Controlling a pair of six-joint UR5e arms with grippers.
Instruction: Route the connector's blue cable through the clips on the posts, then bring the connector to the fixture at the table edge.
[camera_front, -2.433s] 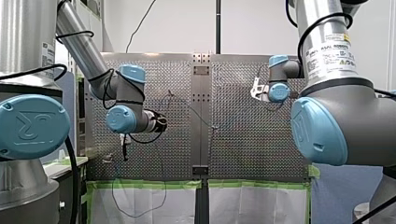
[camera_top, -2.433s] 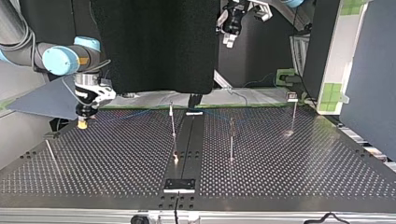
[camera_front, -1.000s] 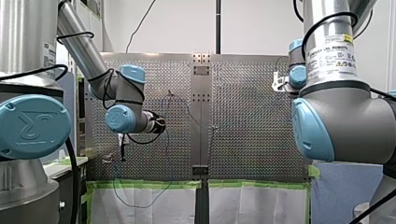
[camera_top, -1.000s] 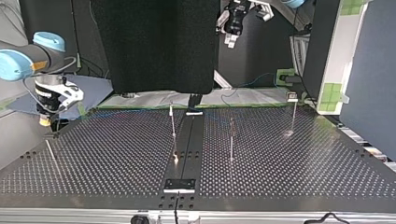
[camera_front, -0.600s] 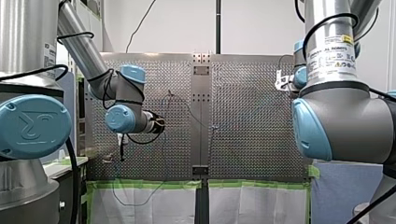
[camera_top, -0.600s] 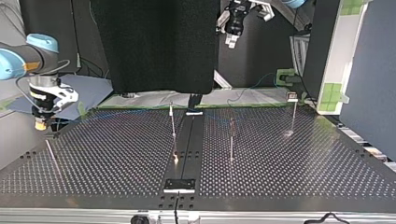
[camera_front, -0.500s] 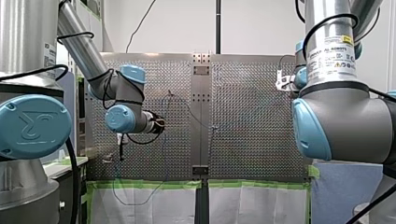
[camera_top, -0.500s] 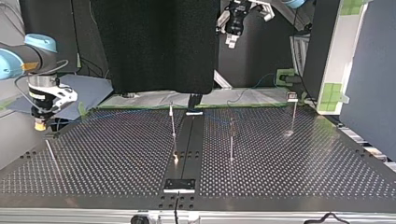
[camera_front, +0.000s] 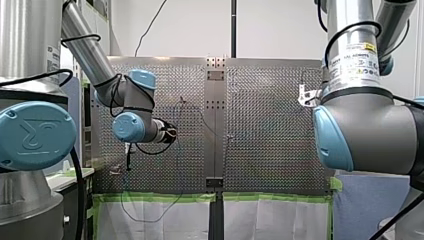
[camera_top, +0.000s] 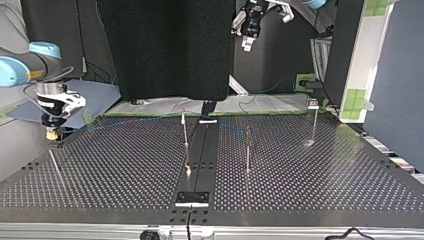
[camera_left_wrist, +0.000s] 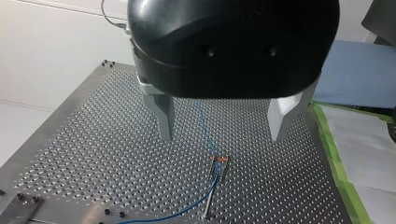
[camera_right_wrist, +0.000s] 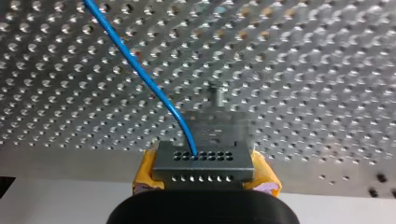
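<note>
In the right wrist view my right gripper (camera_right_wrist: 204, 179) is shut on the grey connector (camera_right_wrist: 203, 163), which sits between its yellow pads (camera_right_wrist: 145, 176). The blue cable (camera_right_wrist: 140, 74) leaves the connector's face and runs away over the perforated table. A blurred grey fixture (camera_right_wrist: 218, 123) stands just ahead of the connector. In the top view my right gripper (camera_top: 51, 134) hangs low at the table's left edge. My left gripper (camera_left_wrist: 224, 126) stands open, high over a post whose orange clip (camera_left_wrist: 219, 159) carries the cable (camera_left_wrist: 205, 135).
Thin posts (camera_top: 185, 131) (camera_top: 247, 150) (camera_top: 314, 125) stand across the middle of the table in the top view, and another post (camera_top: 54, 162) near my right gripper. A black plate (camera_top: 192, 197) lies at the near edge. Green tape (camera_front: 160, 197) lines the table's border.
My right gripper carried the connector toward the top view's left edge, then dropped lower toward the table. My left arm stayed still, and the slack cable below the table edge shifted a little.
</note>
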